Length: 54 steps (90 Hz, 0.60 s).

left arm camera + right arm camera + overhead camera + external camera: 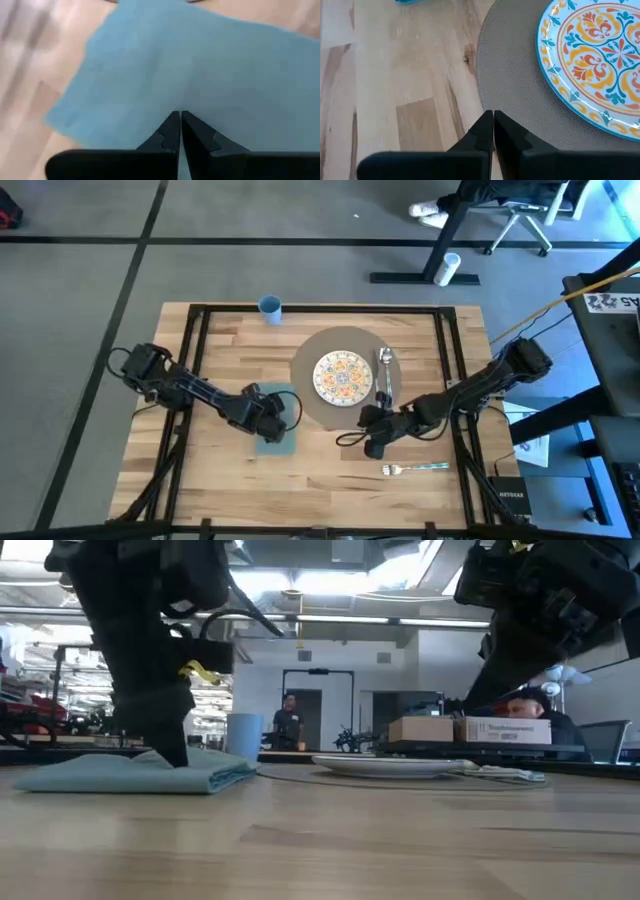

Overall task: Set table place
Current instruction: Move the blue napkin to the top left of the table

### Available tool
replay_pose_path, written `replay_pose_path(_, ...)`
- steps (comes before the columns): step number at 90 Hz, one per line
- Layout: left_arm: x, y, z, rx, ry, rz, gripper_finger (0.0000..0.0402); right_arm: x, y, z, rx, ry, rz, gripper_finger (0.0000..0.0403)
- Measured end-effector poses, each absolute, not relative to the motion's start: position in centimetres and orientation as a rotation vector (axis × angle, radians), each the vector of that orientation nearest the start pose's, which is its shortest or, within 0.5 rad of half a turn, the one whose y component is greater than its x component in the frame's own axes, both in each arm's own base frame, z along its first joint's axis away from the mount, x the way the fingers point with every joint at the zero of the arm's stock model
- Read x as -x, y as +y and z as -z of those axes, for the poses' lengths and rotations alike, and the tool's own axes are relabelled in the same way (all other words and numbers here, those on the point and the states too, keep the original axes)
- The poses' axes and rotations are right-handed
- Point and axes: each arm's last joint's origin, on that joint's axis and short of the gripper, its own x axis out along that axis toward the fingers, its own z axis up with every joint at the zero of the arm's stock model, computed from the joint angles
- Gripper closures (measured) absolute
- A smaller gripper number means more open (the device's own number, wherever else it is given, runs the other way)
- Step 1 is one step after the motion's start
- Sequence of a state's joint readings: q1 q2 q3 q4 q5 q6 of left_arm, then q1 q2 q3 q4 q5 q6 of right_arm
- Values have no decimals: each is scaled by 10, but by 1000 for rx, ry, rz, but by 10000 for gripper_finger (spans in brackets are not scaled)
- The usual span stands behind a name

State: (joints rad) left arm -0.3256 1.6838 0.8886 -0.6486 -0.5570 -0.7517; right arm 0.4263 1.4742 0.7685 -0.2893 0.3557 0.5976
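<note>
While the high view lays out the whole bench [210,470], only the wrist views settle how the fingers stand. The left hand [180,117] has its fingers together, tips pressed down on the teal napkin [200,65] that spreads out ahead of it; from above, that hand [268,420] covers part of the napkin [280,442], and whether it grips any cloth cannot be told. The low view adds that the napkin [130,775] lies folded flat with the left arm standing on it.

The right hand [493,117] also has its fingers together, tips at the edge of the round grey-brown placemat [515,80], holding nothing visible. Just beyond those tips sits the patterned plate [600,55] on the placemat. From above, the right hand [372,430] hangs at the placemat's [310,405] near rim, a spoon [385,370] lies on the mat beside the plate [344,376], a fork [410,469] rests on bare wood on the near side of the hand, and a blue cup [270,307] stands at the far edge.
</note>
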Motion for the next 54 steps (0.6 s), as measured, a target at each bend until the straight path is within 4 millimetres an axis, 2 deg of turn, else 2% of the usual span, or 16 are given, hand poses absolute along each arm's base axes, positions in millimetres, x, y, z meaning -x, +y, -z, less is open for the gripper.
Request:
replay_pose_path(12,-262,-73,-158,41,1049,-640,402,-251,103,-174,-176,894,208,403)
replay_pose_path(24,-247,-71,-166,91,960,-610,402,-251,103,-173,-174,895,207,403)
replay_pose_path(41,-236,-74,-163,208,796,-460,402,-251,103,-174,-173,895,206,403)
replay_pose_path(54,-234,-69,-151,229,780,-445,402,-251,103,-174,-172,894,207,403)
